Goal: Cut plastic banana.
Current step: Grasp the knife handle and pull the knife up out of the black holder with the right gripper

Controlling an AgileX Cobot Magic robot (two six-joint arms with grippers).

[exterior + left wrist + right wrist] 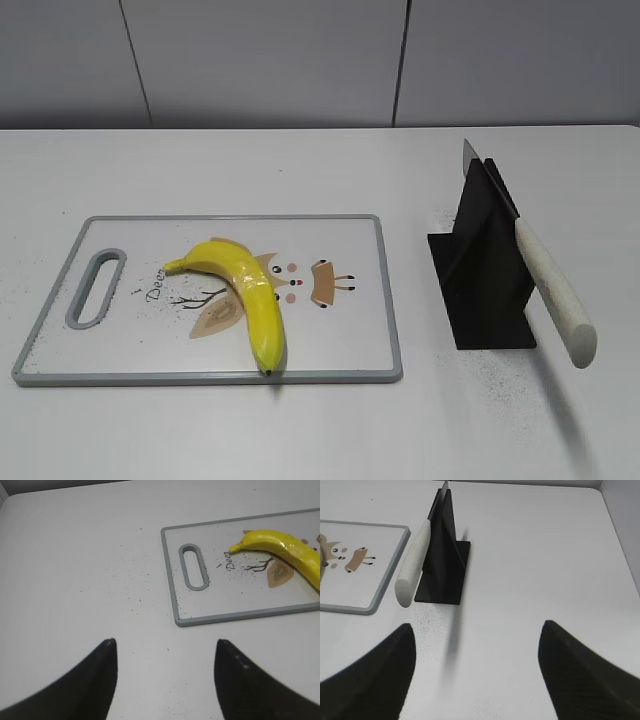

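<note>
Banana, yellow glossy plastic (245, 290), looks light, stiff, slippery; pin mid-body; both jaws apart; white-handled knife (553, 288) near desk's right edge.

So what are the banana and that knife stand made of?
The banana looks like glossy plastic: bright highlights glint along its smooth yellow skin. The knife stand seems matte black, with flat folded panels, possibly sheet metal or plastic; the pictures can't settle which.
</note>
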